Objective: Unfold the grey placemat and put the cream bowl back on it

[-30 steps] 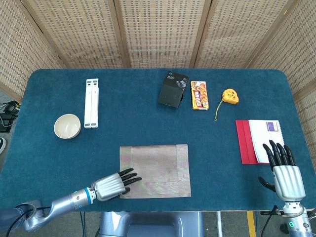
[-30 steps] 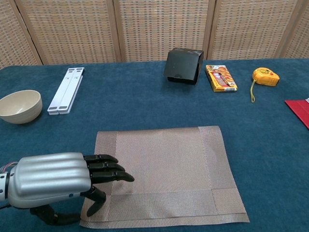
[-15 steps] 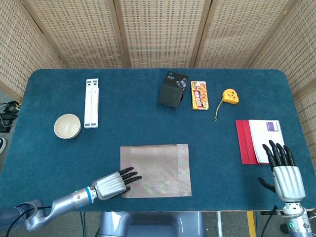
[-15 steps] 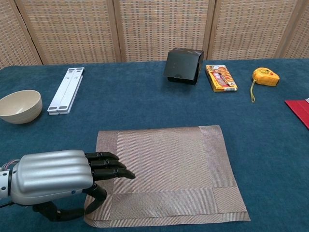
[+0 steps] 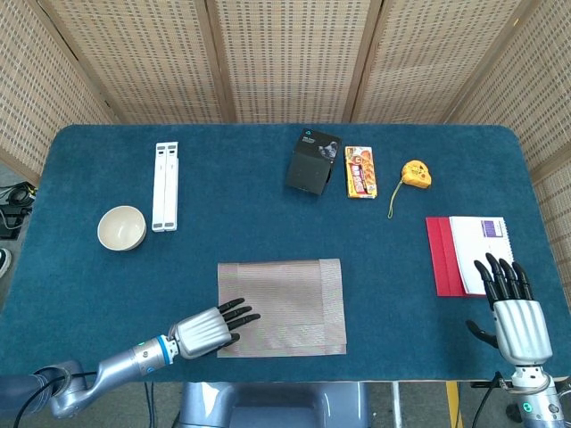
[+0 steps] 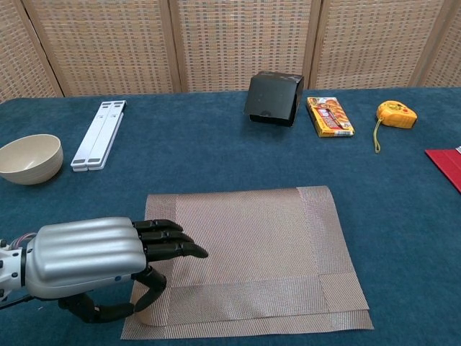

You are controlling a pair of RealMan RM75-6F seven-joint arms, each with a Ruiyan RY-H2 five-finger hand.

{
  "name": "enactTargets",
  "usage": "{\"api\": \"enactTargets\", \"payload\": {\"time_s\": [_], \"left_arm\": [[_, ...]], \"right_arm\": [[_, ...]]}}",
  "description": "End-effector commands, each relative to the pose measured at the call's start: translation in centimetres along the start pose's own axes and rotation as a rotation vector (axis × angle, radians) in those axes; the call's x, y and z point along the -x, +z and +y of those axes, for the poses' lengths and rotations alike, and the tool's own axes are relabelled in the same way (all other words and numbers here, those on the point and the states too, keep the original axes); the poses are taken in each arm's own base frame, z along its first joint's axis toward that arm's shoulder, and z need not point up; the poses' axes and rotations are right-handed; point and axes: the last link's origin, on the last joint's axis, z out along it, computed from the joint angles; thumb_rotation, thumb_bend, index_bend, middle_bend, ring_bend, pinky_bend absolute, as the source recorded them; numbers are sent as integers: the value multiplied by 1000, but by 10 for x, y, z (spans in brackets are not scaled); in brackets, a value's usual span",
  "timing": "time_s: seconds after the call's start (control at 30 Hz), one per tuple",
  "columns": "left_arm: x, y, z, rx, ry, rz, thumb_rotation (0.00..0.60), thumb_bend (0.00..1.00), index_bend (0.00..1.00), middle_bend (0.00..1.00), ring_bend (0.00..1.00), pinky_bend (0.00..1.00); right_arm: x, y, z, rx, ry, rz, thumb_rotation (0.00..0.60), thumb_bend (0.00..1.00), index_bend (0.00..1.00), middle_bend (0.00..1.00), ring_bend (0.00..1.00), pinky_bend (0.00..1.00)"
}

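Two layers of the grey placemat lie folded, long axis left-right; your left hand pinches its near-left corner. Cream bowl sits far left, nearer that hand. Right hand rests with fingers extended, holding nothing, well apart.

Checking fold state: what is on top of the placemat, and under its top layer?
Only the left hand is at the placemat, fingers over its near-left corner, thumb under the edge. A lower layer shows along the front; the rest underneath is covered.
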Motion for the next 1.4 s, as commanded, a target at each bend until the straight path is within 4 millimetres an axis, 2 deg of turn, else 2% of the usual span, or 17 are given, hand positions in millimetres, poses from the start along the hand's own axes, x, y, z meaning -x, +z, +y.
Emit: {"api": "enactTargets", "payload": {"time_s": [0.03,0.37,0.5,0.6,0.7,0.8,1.07,1.4], "left_arm": [[-1,1,0,-2,-6,7,600,538,769,0,0,0],[-9,7,-2,-25,-48,48,600,566,799,0,0,0],[-47,25,-25,-107,-145,165,600,566,803,0,0,0],[-66,36,-39,-157,-209,205,600,565,805,0,0,0],[-91,54,-61,-229,-291,246,600,566,808,0,0,0],[-107,70,-83,-306,-321,260,600,568,810,0,0,0],[-126,98,-134,-486,-358,244,600,568,811,0,0,0],[-125,109,-182,-668,-414,308,600,580,814,0,0,0]], "right_arm": [[0,0,0,-1,-1,1,600,0,32,0,0,0],[-1,0,0,-1,2,1,600,0,33,0,0,0],[0,0,-1,-2,-1,-2,600,0,33,0,0,0],[1,0,-1,-3,-3,-3,600,0,33,0,0,0],[1,0,-1,-3,-4,-5,600,0,33,0,0,0],[2,0,-1,-1,-6,-7,600,0,33,0,0,0],[2,3,3,15,-6,-6,600,0,33,0,0,0],[5,8,7,37,-10,-21,600,0,32,0,0,0]]}}
